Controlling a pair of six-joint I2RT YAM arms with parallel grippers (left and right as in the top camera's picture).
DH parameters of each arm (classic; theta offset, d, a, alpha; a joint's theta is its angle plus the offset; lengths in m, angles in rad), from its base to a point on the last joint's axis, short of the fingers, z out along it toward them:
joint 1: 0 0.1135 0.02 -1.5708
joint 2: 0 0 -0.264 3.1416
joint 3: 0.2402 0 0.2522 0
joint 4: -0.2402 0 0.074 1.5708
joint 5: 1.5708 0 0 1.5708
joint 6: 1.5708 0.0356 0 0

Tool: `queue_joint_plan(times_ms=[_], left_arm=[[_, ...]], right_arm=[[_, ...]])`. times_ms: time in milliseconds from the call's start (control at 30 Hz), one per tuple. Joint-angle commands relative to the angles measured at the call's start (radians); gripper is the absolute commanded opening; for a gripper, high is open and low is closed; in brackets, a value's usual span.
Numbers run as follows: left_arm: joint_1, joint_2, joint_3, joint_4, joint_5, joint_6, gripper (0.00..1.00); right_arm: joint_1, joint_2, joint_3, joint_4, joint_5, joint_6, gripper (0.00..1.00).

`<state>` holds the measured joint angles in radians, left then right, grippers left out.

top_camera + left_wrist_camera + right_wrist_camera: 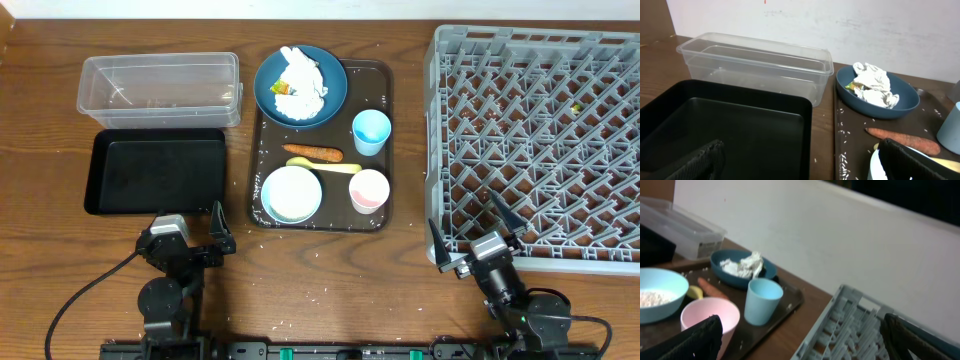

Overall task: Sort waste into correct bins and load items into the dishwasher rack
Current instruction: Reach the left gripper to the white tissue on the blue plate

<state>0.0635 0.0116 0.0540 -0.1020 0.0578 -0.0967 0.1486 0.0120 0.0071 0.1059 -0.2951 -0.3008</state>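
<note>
Currently the carrot stick (313,153) is lying parallel to the desk's near edge, tapering toward its left edge. Left gripper (190,228) and right gripper (468,228) are gaping wide, empty.

The brown wood-grain surface (400,290) looks matt. The tub (160,70) is clear glossy plastic, the black tray (155,175) smooth, the rack (540,120) grey plastic, and the paper (300,88) crumpled.

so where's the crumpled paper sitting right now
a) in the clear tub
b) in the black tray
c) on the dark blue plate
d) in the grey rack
c: the crumpled paper lies on the dark blue plate, while the clear tub and the black tray hold no paper.
</note>
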Motion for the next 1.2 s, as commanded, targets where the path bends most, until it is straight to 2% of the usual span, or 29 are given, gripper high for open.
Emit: queue_joint_plan(times_ms=[0, 167, 600, 933, 1167], left_arm=[[0.0, -0.008, -0.027, -0.004, 0.015, 0.0, 0.99], [0.0, -0.008, 0.001, 0.01, 0.053, -0.02, 0.99], [0.0, 0.054, 0.127, -0.009, 0.066, -0.02, 0.99], [0.0, 0.382, 0.356, -0.015, 0.094, -0.02, 0.99], [-0.004, 0.665, 0.624, -0.16, 0.165, -0.021, 0.99]], right_arm=[[0.008, -0.005, -0.002, 0.022, 0.006, 0.028, 0.99], [0.008, -0.005, 0.009, 0.053, 0.007, 0.087, 0.99], [0.008, 0.058, 0.099, 0.055, -0.001, 0.103, 0.99], [0.008, 0.376, 0.348, 0.003, -0.076, 0.106, 0.99], [0.008, 0.605, 0.599, -0.167, -0.13, 0.106, 0.99]])
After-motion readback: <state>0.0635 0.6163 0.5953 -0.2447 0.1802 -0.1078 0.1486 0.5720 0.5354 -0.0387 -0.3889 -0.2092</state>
